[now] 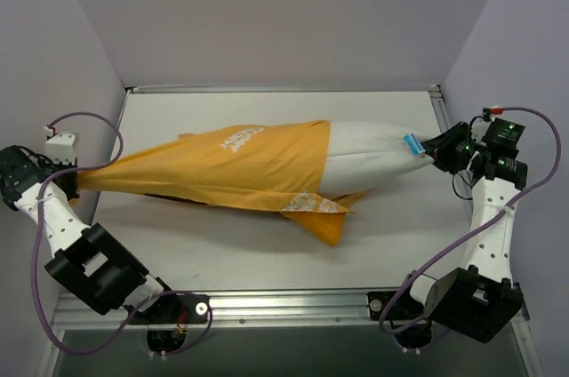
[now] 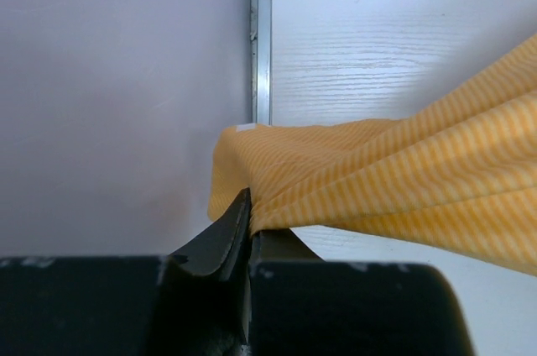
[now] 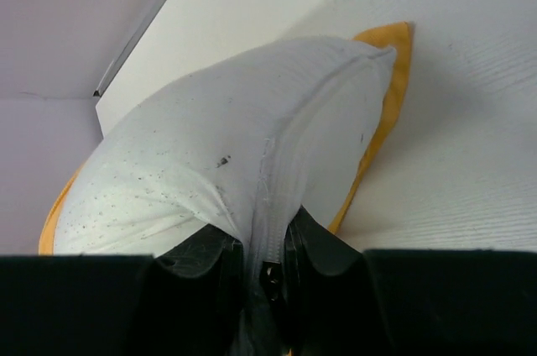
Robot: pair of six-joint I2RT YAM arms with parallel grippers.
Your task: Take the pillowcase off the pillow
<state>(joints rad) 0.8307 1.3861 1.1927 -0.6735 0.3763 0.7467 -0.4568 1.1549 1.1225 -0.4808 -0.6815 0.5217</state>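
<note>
Top external view had the pillowcase (image 1: 240, 168) pulled taut across the white table (image 1: 267, 261). Its closed end ran out to a point at the left gripper (image 1: 69, 183), close by the left wall. Its open mouth sat about midway along the pillow (image 1: 373, 148), with one loose flap folded down toward the near edge. The bare right half of the pillow was held up off the table and reached to the right gripper (image 1: 437, 151), just beside the blue tag (image 1: 412, 144).

On the left wrist camera I saw the jaws clenched on a bunched orange fold. On the right wrist camera the jaws were pinched on the pillow's corner seam, with white fabric gathered between them.

I judged the step in hand to be the pull-apart, roughly half done. To do it well, I would treat one arm as a fixed anchor and draw the other straight along the pillow's long axis, low and steady, so the cover slides rather than bunches. The left gripper sat near the wall, so I reckoned little travel was available that way, and the right arm would probably have to draw the pillow out rightward. That corner grip looked small, and a jerk could slip it. I would also watch that the folded flap did not catch.
</note>
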